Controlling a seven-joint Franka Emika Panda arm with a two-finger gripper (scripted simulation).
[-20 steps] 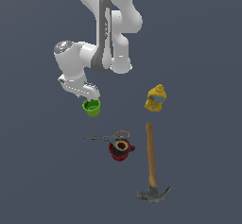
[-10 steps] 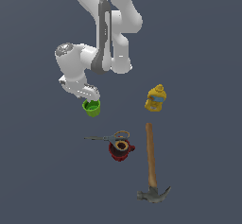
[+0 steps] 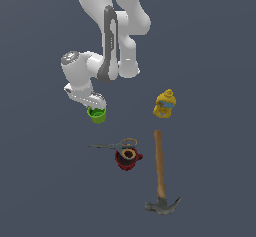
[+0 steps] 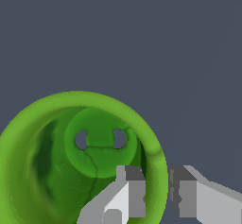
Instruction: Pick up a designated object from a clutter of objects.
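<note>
The gripper point(image 4: 156, 192) is straddling the wall of the green cup point(image 3: 97, 114): in the wrist view one finger point(image 4: 128, 194) is sitting inside the bowl and the other point(image 4: 189, 192) is standing just outside the rim, so the cup's near wall is lying in the narrow gap between them. The jaws are standing only a little apart. Whether the pads are already pressing on the wall I cannot tell, so I am not calling it a hold. The cup is standing upright, mouth up, directly beneath the gripper, so the coming move is probably turning on a short squeeze across that wall and then a straight lift.

The cup is bright green, round, narrowing toward its base under a thicker rim.

On the worktop, the cup is sitting well apart from the yellow bottle point(image 3: 165, 104), which lies toward the exterior view's right, and from the scissors point(image 3: 116, 145), the dark red mug point(image 3: 128, 158) and the hammer point(image 3: 160, 173).
</note>
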